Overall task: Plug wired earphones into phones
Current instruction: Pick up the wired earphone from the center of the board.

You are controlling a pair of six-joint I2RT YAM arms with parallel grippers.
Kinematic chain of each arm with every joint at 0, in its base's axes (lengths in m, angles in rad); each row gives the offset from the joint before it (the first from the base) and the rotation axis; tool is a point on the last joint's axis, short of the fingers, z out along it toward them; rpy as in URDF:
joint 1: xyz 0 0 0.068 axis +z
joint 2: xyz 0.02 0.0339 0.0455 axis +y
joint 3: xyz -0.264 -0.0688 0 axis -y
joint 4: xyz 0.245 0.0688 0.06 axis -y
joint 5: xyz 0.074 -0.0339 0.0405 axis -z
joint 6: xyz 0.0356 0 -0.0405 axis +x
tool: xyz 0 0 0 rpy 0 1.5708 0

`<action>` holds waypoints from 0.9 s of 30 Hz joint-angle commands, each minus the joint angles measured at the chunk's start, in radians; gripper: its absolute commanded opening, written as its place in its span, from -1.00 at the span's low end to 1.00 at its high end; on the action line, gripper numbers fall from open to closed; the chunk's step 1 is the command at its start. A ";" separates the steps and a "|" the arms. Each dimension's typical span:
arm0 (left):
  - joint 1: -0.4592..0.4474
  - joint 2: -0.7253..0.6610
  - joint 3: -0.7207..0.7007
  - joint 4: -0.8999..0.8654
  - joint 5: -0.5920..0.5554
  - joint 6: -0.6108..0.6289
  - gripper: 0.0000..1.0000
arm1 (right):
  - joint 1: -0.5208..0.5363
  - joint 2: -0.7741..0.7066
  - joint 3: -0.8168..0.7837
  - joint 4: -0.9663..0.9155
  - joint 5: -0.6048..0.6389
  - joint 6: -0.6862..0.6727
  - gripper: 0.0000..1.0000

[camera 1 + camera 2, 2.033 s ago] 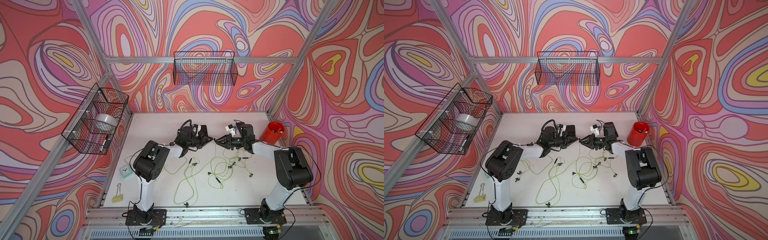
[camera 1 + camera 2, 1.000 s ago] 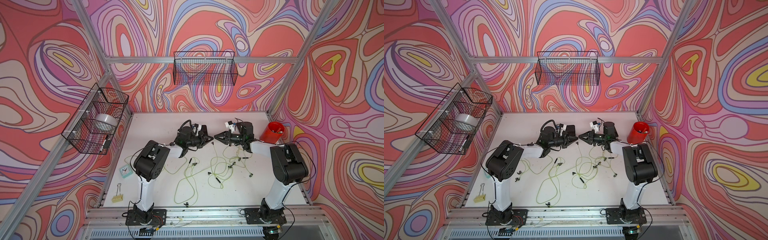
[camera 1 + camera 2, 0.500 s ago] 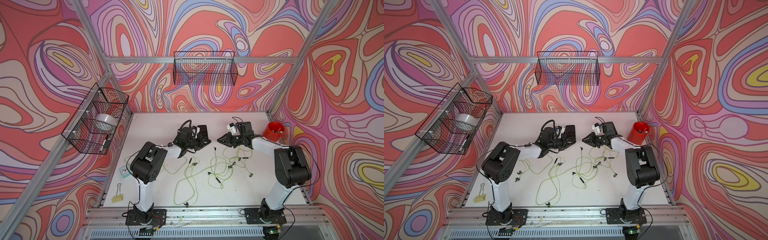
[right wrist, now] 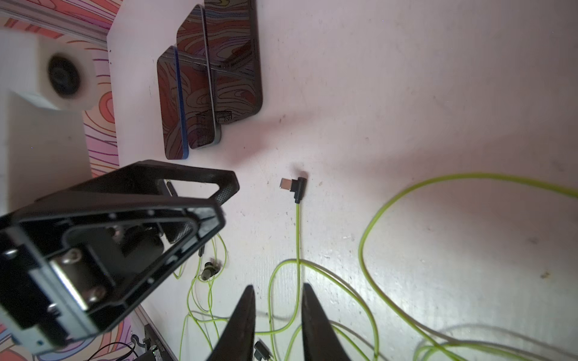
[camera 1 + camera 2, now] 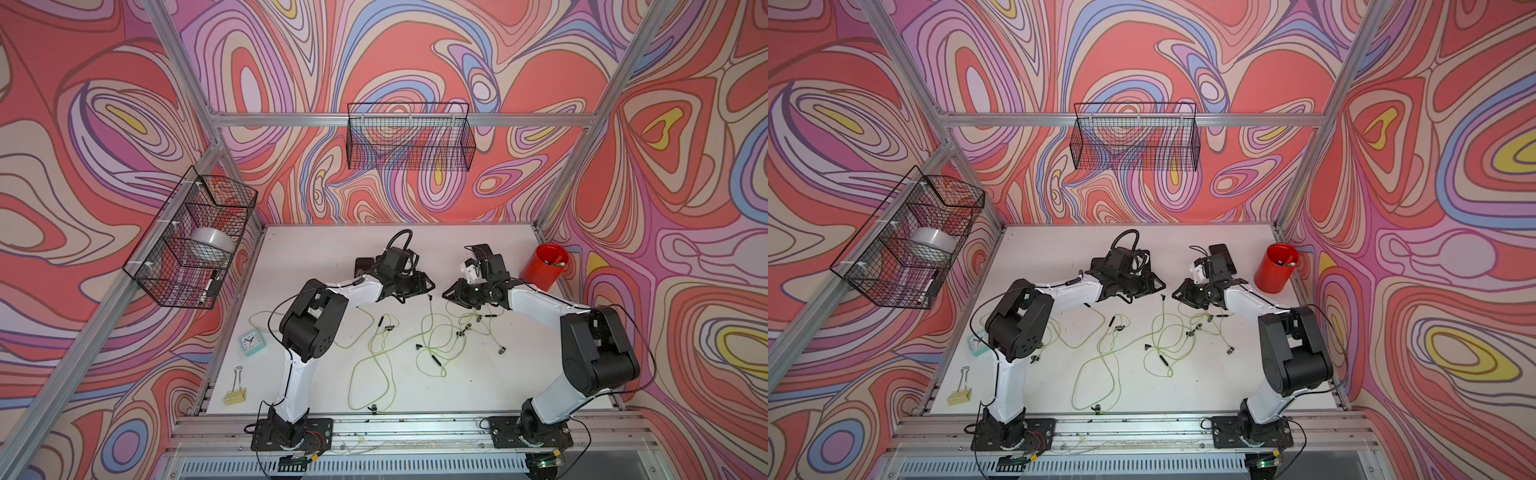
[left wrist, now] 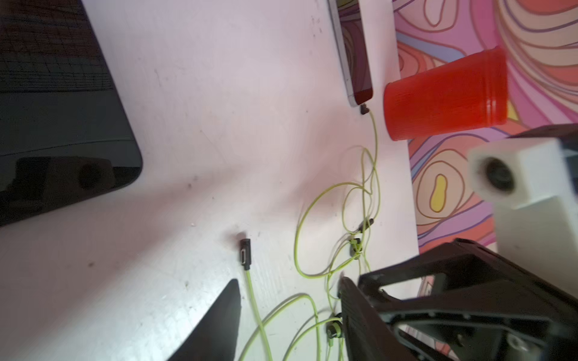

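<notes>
Several yellow-green wired earphones [image 5: 432, 345] [image 5: 1158, 336] lie tangled mid-table. One dark angled plug [image 6: 245, 253] [image 4: 297, 187] lies loose on the table between the two arms, touched by neither gripper. My left gripper [image 6: 288, 280] [image 5: 430, 286] is open just short of it, and its cable runs between the fingers. My right gripper [image 4: 278, 285] [image 5: 446, 291] faces it, jaws narrowly apart over cable loops and clamping nothing. Three black phones [image 4: 195, 87] lie side by side behind the left arm. Another phone [image 6: 356, 53] [image 5: 1223, 253] by the cup has a plug in it.
A red cup [image 5: 542, 266] holding pens stands at the back right. A teal clock [image 5: 252, 343] and a binder clip [image 5: 236, 392] lie by the left edge. Wire baskets hang on the left wall [image 5: 191, 241] and the back wall [image 5: 409, 137].
The left gripper has opened. The two grippers, tip to tip a second ago, have drawn apart, and the plug now lies on the table between them.
</notes>
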 commanded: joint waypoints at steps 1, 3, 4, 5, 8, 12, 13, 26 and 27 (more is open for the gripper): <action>-0.014 0.042 0.054 -0.154 -0.057 0.090 0.01 | -0.009 -0.034 -0.018 -0.005 0.010 -0.016 -0.47; -0.020 0.058 0.066 -0.162 -0.062 0.094 -0.04 | -0.009 -0.036 -0.023 -0.001 0.007 -0.014 -0.47; -0.020 0.065 0.070 -0.162 -0.062 0.092 -0.06 | -0.011 -0.038 -0.026 0.001 0.007 -0.015 -0.47; -0.021 0.071 0.074 -0.165 -0.066 0.094 -0.07 | -0.011 -0.041 -0.029 0.003 0.006 -0.013 -0.47; -0.023 0.089 0.087 -0.164 -0.065 0.096 -0.14 | -0.014 -0.048 -0.036 0.003 0.007 -0.014 -0.48; -0.029 0.105 0.110 -0.179 -0.065 0.104 -0.27 | -0.018 -0.049 -0.042 0.004 0.006 -0.016 -0.48; -0.031 0.109 0.117 -0.182 -0.066 0.105 -0.28 | -0.019 -0.047 -0.042 0.006 0.006 -0.016 -0.48; -0.038 0.171 0.178 -0.201 -0.080 0.102 -0.55 | -0.020 -0.047 -0.051 0.006 0.007 -0.021 -0.52; -0.038 0.174 0.180 -0.200 -0.083 0.100 -0.59 | -0.019 -0.046 -0.053 0.006 0.008 -0.020 -0.52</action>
